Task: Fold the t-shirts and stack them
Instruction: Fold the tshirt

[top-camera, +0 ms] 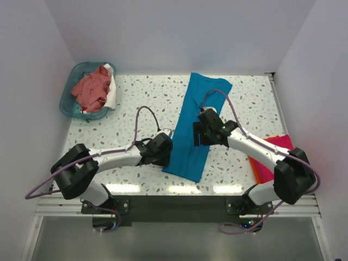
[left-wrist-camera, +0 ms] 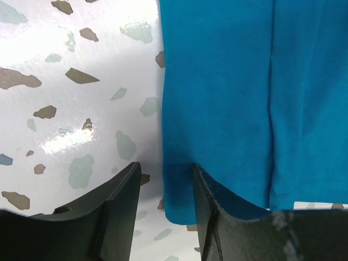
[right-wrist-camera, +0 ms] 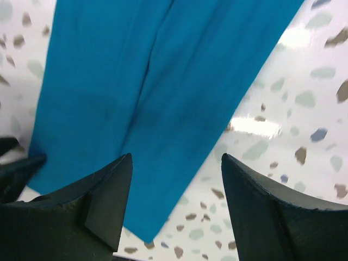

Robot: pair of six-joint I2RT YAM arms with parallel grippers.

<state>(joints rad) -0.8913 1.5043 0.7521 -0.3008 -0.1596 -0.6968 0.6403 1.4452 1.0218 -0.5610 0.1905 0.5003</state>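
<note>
Teal-blue soft cloth t-shirt point(top-camera: 197, 95), folded into a long strip, is lying mid-frame overhead. Left gripper point(left-wrist-camera: 166, 166) and right gripper point(right-wrist-camera: 176, 157) are hovering released at its lower end. Pinching only one layer is probably risking the fold opening.

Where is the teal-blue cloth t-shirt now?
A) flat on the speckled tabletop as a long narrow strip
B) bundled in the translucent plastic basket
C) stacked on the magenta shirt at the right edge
A: the teal-blue cloth t-shirt lies flat as a long strip on the speckled tabletop.
</note>
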